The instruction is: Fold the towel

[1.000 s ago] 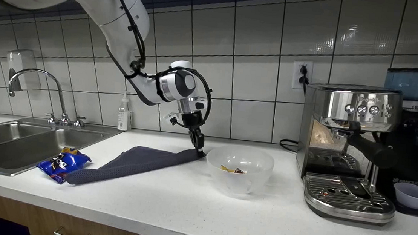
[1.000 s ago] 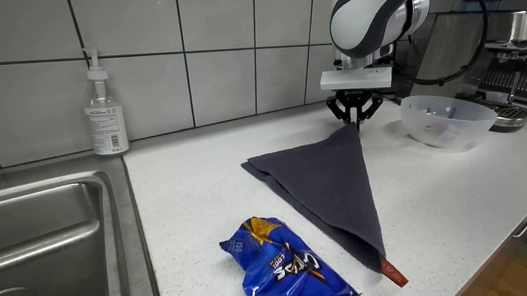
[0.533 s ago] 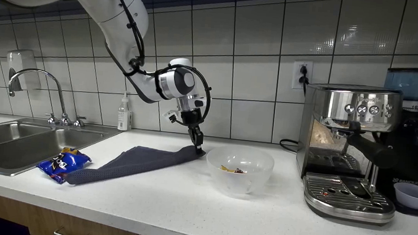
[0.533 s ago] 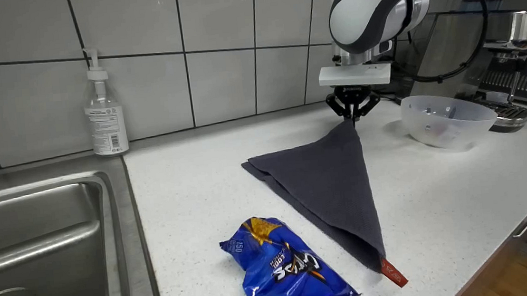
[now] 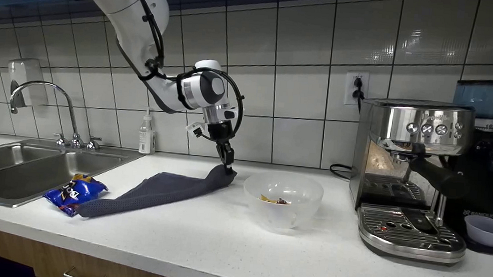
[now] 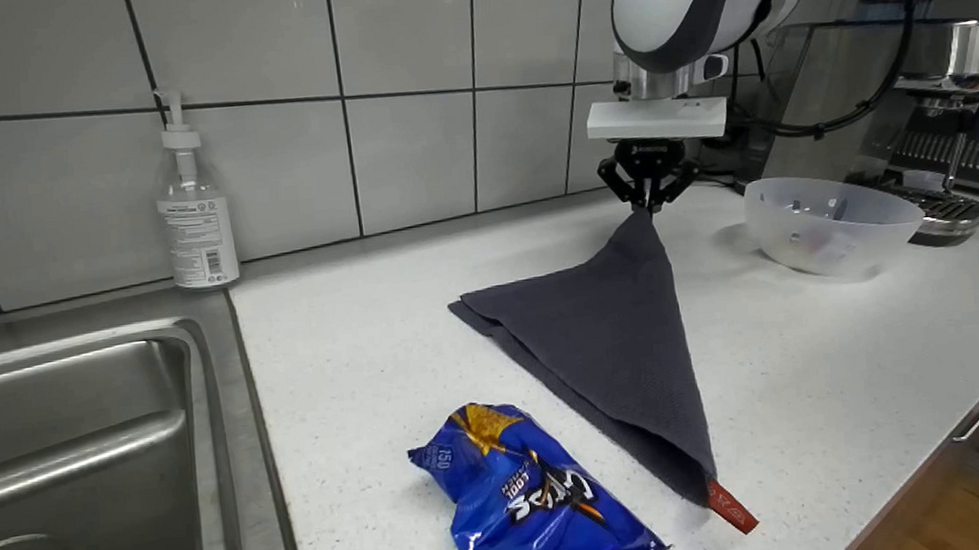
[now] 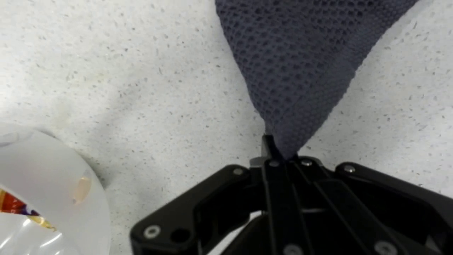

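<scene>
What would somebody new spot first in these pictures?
Probably the big white robot arm, which hangs in from the upper left in an exterior view, its gripper shut on one pointed tip of the dark towel. Next, I'd guess, the shiny blue snack bag, lying between the sink and the towel. After that, the silver coffee machine at the right in both exterior views might catch the eye.

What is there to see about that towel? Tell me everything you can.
The towel is dark grey-blue cloth with a dimpled weave; a red tag sticks out at one corner. It lies on the counter between a chip bag and a bowl, doubled over into a rough triangle, a lower layer showing along one edge. The gripper pinches another corner, which looks lifted off the counter.
</scene>
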Action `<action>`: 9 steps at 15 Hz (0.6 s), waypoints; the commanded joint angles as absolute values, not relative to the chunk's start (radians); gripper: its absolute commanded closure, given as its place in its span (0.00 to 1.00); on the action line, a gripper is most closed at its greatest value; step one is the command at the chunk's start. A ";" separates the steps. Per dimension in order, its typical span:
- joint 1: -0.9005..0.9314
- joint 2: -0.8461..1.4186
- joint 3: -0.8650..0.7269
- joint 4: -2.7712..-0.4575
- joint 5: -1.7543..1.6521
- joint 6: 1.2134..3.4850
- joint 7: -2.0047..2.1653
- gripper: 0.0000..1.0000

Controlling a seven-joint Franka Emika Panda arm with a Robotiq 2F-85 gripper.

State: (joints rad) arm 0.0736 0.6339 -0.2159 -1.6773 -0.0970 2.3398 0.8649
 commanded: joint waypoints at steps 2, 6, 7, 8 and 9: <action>0.080 0.526 -0.193 -1.794 -0.086 2.368 0.859 0.99; 0.093 0.453 -0.177 -1.877 -0.092 2.382 0.867 0.99; 0.097 0.434 -0.175 -1.898 -0.095 2.385 0.869 0.99; 0.103 0.414 -0.173 -1.920 -0.098 2.389 0.872 0.99; 0.107 0.395 -0.170 -1.941 -0.101 2.392 0.876 0.99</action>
State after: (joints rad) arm 0.0977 0.4910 -0.1823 -1.8348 -0.0971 2.3640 0.8648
